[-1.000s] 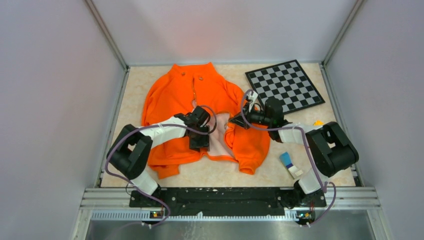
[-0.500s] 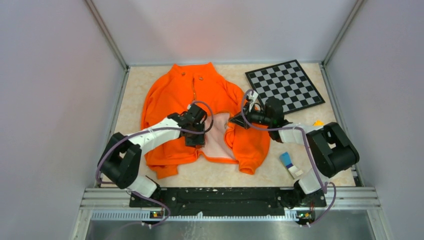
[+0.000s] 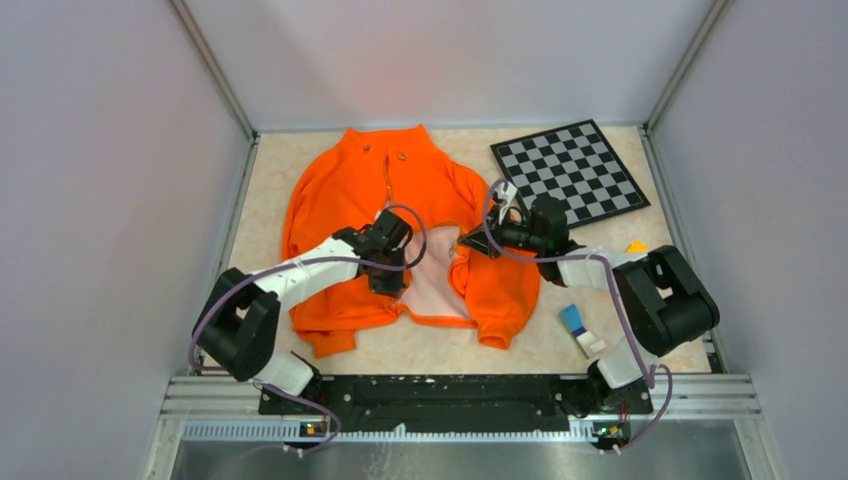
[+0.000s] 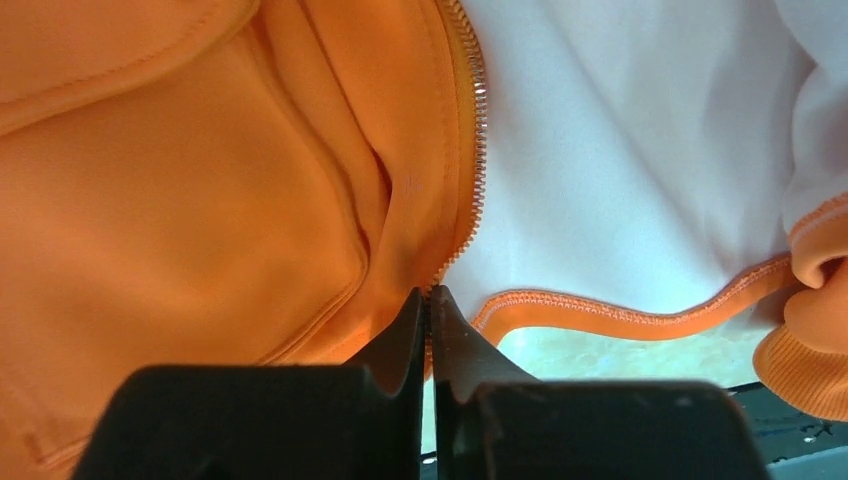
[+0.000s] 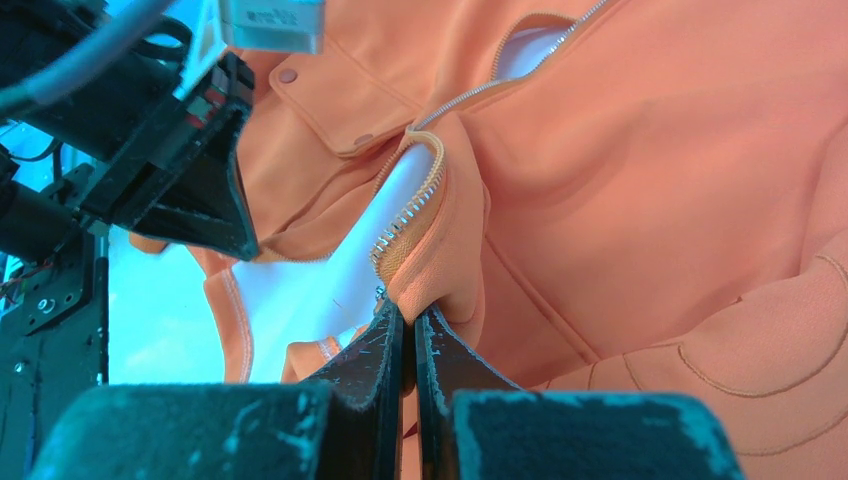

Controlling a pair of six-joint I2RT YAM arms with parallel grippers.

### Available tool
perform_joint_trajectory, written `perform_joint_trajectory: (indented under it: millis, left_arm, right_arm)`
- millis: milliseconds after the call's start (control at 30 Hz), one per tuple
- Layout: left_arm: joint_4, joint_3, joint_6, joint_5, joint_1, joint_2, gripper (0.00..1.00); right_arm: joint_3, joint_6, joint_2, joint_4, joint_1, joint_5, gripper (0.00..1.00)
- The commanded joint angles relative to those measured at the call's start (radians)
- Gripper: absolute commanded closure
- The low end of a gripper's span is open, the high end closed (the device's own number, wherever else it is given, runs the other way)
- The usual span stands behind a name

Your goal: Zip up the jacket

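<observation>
The orange jacket [image 3: 345,190] lies flat on the table, its lower front parted so the pale lining [image 3: 435,280] shows. My left gripper [image 3: 390,281] sits at the left front edge near the hem. In the left wrist view it [image 4: 428,296] is shut on the bottom end of the zipper teeth [image 4: 478,130], with orange cloth [image 4: 200,200] to the left and lining [image 4: 640,150] to the right. My right gripper [image 3: 464,243] is shut on the right front edge. In the right wrist view it [image 5: 408,312] pinches a lifted fold of orange cloth [image 5: 440,270] beside the zipper.
A black-and-white checkerboard [image 3: 573,170] lies at the back right. A small blue-and-white object [image 3: 577,325] and a small yellow-orange piece [image 3: 636,246] sit on the right near my right arm. Enclosure walls bound the table on three sides.
My left gripper shifted slightly up and left along the jacket's edge and its jaws closed on the zipper end. The right gripper stayed where it was, still gripping.
</observation>
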Motion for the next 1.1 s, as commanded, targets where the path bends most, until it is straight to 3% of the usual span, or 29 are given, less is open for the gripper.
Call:
perform_joint_trajectory:
  millis: [0,133,200,267,400,533,633,733,800,900,1067]
  left_arm:
    - [-0.048,0.047,0.001,-0.094,0.000,-0.110,1.00]
    - [-0.166,0.111,-0.090,-0.304,-0.041,-0.184,1.00]
    - [-0.318,0.169,-0.279,-0.488,-0.131,-0.182,1.00]
    - [-0.454,0.209,-0.524,-0.580,-0.231,-0.155,1.00]
    - [-0.475,0.258,-0.765,-0.561,-0.399,-0.017,1.00]
    - [-0.315,0.328,-0.784,-0.438,-0.429,0.159,1.00]
    - [-0.148,0.311,-0.767,-0.348,-0.429,0.215,1.00]
    - [-0.104,0.310,-0.763,-0.342,-0.424,0.242,1.00]
    - [-0.096,0.302,-0.749,-0.354,-0.424,0.232,0.89]
    - [-0.086,0.266,-0.698,-0.362,-0.420,0.178,0.59]
    - [-0.036,0.147,-0.570,-0.294,-0.388,-0.005,0.32]
  right_arm:
    - [-0.007,-0.001,-0.046,0.050,-0.010,0.010,1.00]
    - [-0.001,0.015,-0.037,0.051,-0.010,0.022,1.00]
    - [0.001,0.029,-0.033,0.053,-0.010,0.029,1.00]
    - [0.000,0.040,-0.032,0.059,-0.009,0.039,1.00]
    - [-0.013,0.069,-0.032,0.102,-0.009,0.062,1.00]
    - [-0.011,0.075,-0.023,0.102,-0.009,0.075,1.00]
    - [-0.012,0.071,-0.027,0.090,-0.009,0.079,1.00]
    - [-0.017,0.060,-0.034,0.084,-0.009,0.084,1.00]
    - [-0.018,0.056,-0.034,0.082,-0.009,0.084,1.00]
    - [-0.013,0.057,-0.024,0.085,-0.009,0.077,1.00]
    - [-0.006,0.065,-0.010,0.085,-0.009,0.069,1.00]
